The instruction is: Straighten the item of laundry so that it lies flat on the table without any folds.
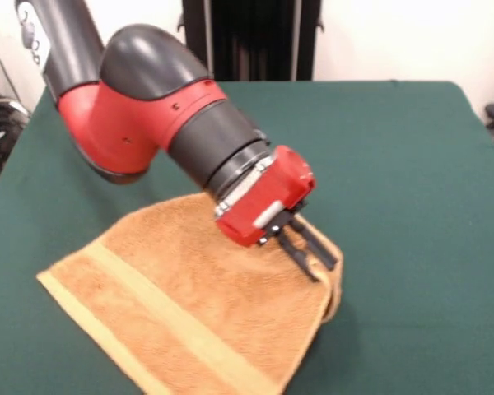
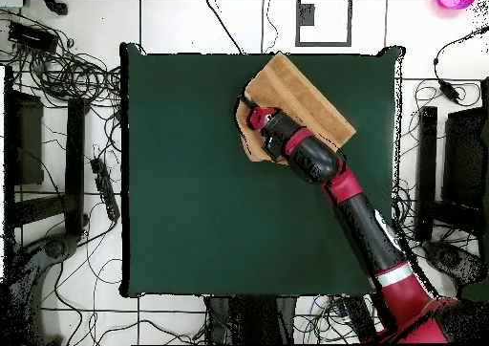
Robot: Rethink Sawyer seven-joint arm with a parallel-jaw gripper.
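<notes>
The golden-orange towel lies on the dark green table at the front, left of centre, with a paler woven band running near its left hem. Its right edge is folded up into a raised curl. My gripper comes down tilted from the red and black arm. Its dark fingers pinch that raised right edge, with cloth between them. In the overhead view the towel lies near the table's top edge, and the gripper is at its curled left corner.
The arm's thick elbow hangs over the back left of the table. Cables and stands lie on the floor around the table. The table's green cloth stretches wide beyond the towel.
</notes>
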